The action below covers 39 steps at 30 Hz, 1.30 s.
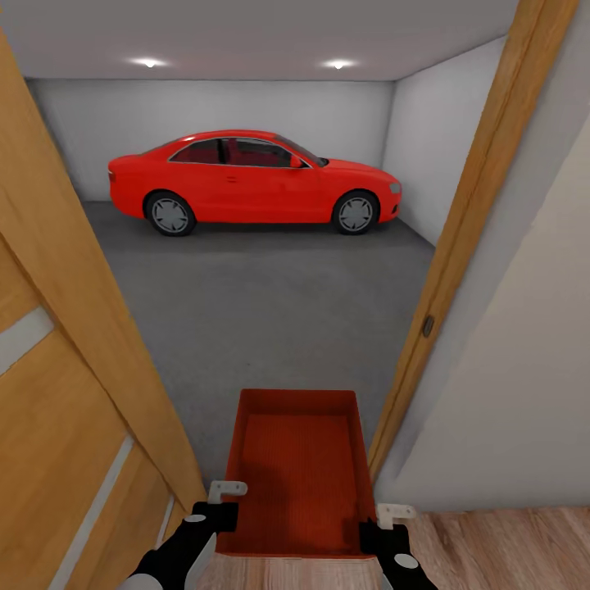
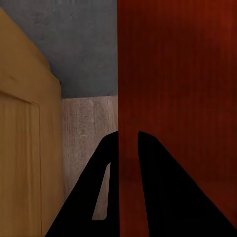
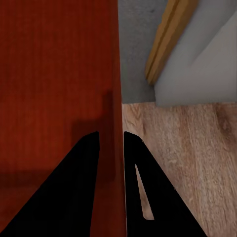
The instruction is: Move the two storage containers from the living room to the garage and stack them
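Observation:
One orange-red storage container (image 1: 299, 471) hangs in front of me in the doorway, open top up, its ribbed bottom showing. My left gripper (image 1: 217, 512) is shut on its near left wall and my right gripper (image 1: 381, 524) on its near right wall. In the left wrist view the black fingers (image 2: 158, 187) straddle the container's wall (image 2: 177, 74). The right wrist view shows the same grip, fingers (image 3: 74, 187) either side of the container's wall (image 3: 54, 74). Ahead lies the garage with its dark grey floor (image 1: 270, 303). Light wood planks of the living room (image 1: 508, 541) are under me.
An open wooden door (image 1: 65, 369) stands close on the left and a wooden door frame (image 1: 467, 221) with a pale wall (image 1: 524, 393) on the right. A red car (image 1: 254, 180) is parked along the garage's far wall, with open concrete before it.

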Motion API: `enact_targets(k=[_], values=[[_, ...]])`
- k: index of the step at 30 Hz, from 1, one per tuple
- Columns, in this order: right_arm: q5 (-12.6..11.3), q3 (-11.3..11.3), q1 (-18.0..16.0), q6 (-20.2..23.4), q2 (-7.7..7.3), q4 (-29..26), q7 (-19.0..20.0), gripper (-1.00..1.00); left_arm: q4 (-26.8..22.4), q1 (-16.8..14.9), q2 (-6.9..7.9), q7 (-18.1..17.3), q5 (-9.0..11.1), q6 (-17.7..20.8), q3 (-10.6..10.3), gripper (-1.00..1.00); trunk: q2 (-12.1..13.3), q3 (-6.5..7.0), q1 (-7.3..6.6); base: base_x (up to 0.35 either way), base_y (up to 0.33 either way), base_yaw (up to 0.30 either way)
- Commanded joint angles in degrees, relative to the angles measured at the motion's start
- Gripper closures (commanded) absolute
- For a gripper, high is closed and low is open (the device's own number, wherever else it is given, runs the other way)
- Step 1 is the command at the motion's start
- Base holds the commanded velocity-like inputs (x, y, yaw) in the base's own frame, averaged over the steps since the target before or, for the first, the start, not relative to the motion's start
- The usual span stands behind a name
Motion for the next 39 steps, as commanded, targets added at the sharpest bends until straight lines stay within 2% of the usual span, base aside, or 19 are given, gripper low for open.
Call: enact_targets(k=[1,14,39], values=[[0.18,-0.64,-0.03,0.85,0.10,0.20,-1.04,1.00,-0.32,-0.03,-1.66,-2.49,-0.03,0.32,-0.73,1.00,-0.07,-0.08,0.04,0.287,0.079,0.000],[0.18,-0.64,-0.03,0.76,0.10,0.18,-1.04,1.00,-0.30,-0.03,-1.71,-2.23,-0.06,0.29,-0.71,1.00,-0.07,-0.08,0.04,0.291,0.080,0.000],[0.18,-0.64,-0.03,0.76,0.10,0.20,-1.04,1.00,-0.26,-0.03,-1.73,-2.39,-0.07,0.11,-0.72,1.00,-0.07,-0.08,0.04,0.013,0.001,0.000]])
